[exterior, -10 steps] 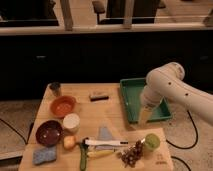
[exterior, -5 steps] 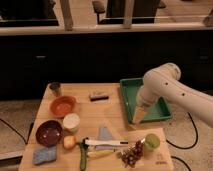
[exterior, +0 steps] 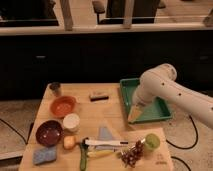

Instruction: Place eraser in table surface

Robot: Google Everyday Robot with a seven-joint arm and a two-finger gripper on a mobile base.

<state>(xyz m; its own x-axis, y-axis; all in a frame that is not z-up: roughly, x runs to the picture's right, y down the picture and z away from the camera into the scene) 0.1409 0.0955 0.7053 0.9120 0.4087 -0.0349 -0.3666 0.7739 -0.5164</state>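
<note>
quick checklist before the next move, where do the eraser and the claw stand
1. Eraser lying flat on the table surface: ok
2. Claw open, nothing seen in it: ok
3. Claw apart from the eraser, off to its right at the green tray's left edge: ok
4. Eraser clear of the orange bowl: ok
5. Claw touching the tray or hanging above it: cannot tell

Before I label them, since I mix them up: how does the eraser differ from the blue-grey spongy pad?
The eraser is small, pale over a dark base; the spongy pad is larger and blue-grey throughout. The eraser lies toward the far side near the green tray; the pad sits at the near left corner. Both lie flat on the table surface, away from the gripper, which hangs over the tray's near-left edge.
</note>
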